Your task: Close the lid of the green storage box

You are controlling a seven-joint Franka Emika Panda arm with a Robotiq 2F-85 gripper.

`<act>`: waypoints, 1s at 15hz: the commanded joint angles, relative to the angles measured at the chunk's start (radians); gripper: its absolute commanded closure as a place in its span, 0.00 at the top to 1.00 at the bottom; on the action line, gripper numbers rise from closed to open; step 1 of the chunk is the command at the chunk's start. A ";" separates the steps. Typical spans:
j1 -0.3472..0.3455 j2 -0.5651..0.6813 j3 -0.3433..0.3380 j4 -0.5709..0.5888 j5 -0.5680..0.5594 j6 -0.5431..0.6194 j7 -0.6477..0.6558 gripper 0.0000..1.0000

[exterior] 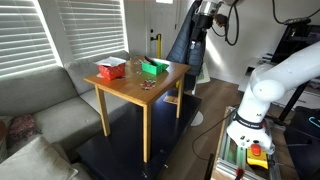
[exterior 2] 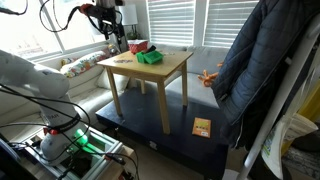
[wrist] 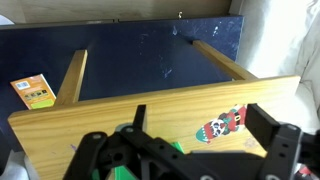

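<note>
Gripper (wrist: 185, 160) is hanging over the wooden table (wrist: 100, 125), its jaws standing wide apart.
In the wrist view, a colourful sticker (wrist: 225, 125) is lying on the tabletop at 4 o'clock, and beyond the edge an orange card (wrist: 33, 92) is lying on the dark floor at 9 o'clock. In an exterior view, the green storage box (exterior 2: 150, 57) is sitting on the tabletop, with the red box (exterior 2: 138, 46) just beside it at 11 o'clock. The lid (exterior: 155, 63) is showing too small to judge.
</note>
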 commanded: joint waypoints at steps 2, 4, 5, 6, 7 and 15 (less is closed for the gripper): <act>0.019 0.222 -0.050 0.103 0.105 0.103 -0.079 1.00; 0.022 0.304 -0.067 0.148 0.143 0.119 -0.132 1.00; 0.025 0.347 -0.078 0.176 0.162 0.118 -0.170 1.00; 0.025 0.382 -0.085 0.198 0.178 0.120 -0.210 1.00; 0.023 0.423 -0.092 0.224 0.198 0.119 -0.248 1.00; -0.039 0.711 -0.110 0.395 0.448 0.127 -0.492 1.00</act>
